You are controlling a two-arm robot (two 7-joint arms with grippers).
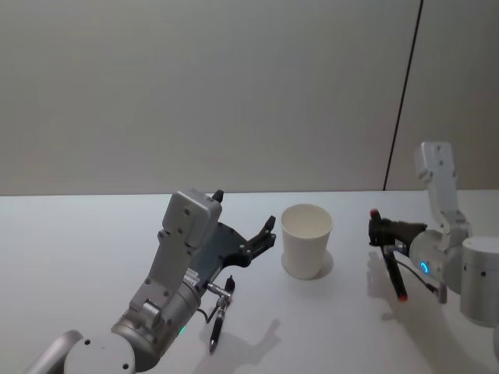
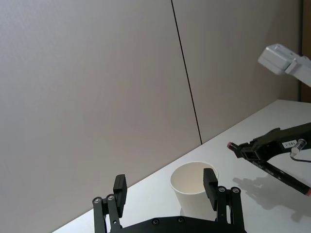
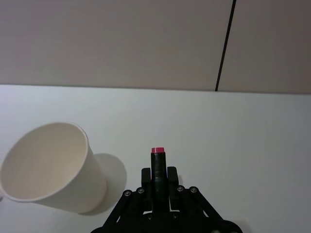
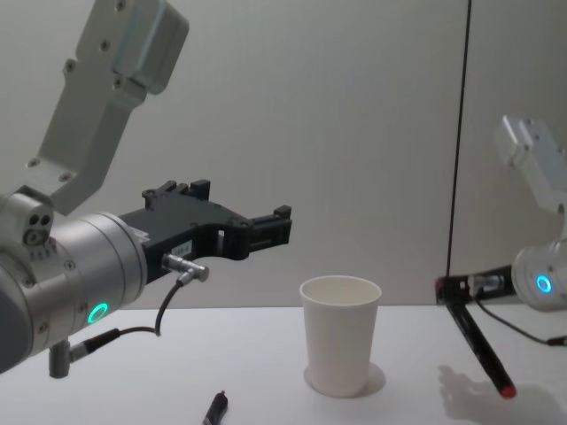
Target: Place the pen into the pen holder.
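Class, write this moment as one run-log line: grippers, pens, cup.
left gripper: open, raised beside pen holder | right gripper: shut on pen, right of pen holder | pen holder: upright, empty | second pen: lying on table

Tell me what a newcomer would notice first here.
A plain white paper cup stands in the middle. To its right, the right gripper is shut on a black pen with red ends. The open left gripper hangs left of the cup, a second dark pen lying beneath its arm.
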